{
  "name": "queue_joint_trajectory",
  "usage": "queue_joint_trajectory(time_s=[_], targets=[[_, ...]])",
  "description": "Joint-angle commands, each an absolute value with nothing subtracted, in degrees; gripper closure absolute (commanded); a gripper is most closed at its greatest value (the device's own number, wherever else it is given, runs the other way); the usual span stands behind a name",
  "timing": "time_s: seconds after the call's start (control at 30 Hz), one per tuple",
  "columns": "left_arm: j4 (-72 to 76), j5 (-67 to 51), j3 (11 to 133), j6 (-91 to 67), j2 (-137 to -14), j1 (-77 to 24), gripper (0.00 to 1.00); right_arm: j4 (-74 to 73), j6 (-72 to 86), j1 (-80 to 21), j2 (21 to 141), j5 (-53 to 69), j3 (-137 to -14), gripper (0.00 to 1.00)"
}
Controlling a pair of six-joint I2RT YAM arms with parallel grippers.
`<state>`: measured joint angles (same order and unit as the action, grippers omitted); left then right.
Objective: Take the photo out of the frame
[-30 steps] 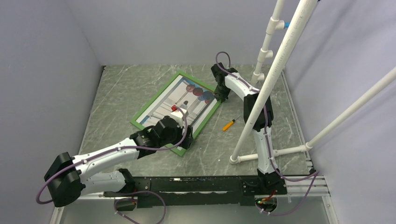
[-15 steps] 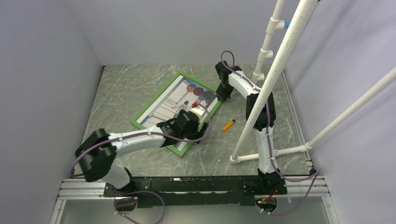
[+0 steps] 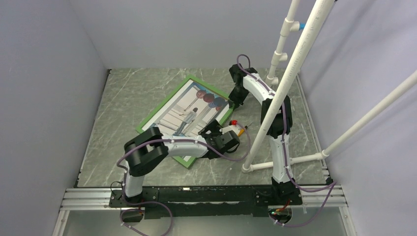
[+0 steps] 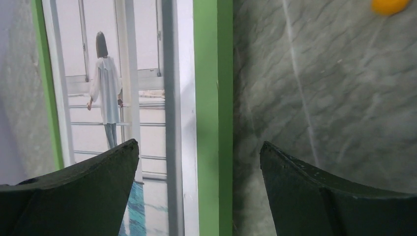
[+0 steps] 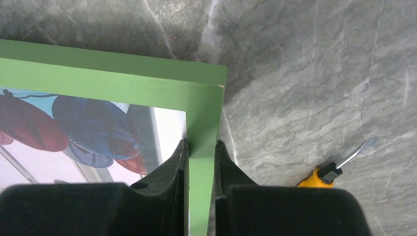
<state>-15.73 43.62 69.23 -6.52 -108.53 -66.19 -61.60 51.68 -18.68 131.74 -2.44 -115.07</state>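
The frame is thin and green and lies at an angle mid-table, with the photo of a person on pale steps inside it. My right gripper is at the frame's far right corner. In the right wrist view this gripper is shut on the green rail, next to the photo's dark balloons. My left gripper hangs over the frame's near right side. Its open fingertips straddle the green rail without touching it, and the photo lies to their left.
An orange-handled screwdriver lies on the marble just right of the frame, also visible as the screwdriver beside my right fingers. White pipes rise on the right, with a foot near the left wrist. Grey walls close in the table.
My left arm has swung right across the photo to the frame's right rail, uncovering the person in the print. The right gripper has closed on the frame's corner rail.
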Motion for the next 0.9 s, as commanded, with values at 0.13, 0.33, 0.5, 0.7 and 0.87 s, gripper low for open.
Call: queue_joint_trajectory(time_s=[0.13,0.33,0.5,0.7,0.87], targets=[[-11.3,52.3,71.8,4.2,-114.8,-66.3,0.06,-63.4,54.0,-18.4,125.0,3.7,-117.4,1.00],[-10.0,54.6,74.1,7.4,-118.8,-66.3,0.15,-63.5,54.6,-18.0,124.3,5.2,-116.9,1.00],[-8.0,58.6,73.8,11.0,-121.1,-66.1,0.19,-62.6,54.7,-17.3,123.3,7.2,-115.1,1.00],[-5.1,61.5,73.3,14.0,-122.1,-65.1,0.36,-62.3,54.6,-17.3,123.2,8.3,-114.3,1.00],[-4.5,61.3,72.4,14.7,-119.4,-65.1,0.64,-60.1,51.1,-17.2,121.9,8.4,-113.7,1.00]])
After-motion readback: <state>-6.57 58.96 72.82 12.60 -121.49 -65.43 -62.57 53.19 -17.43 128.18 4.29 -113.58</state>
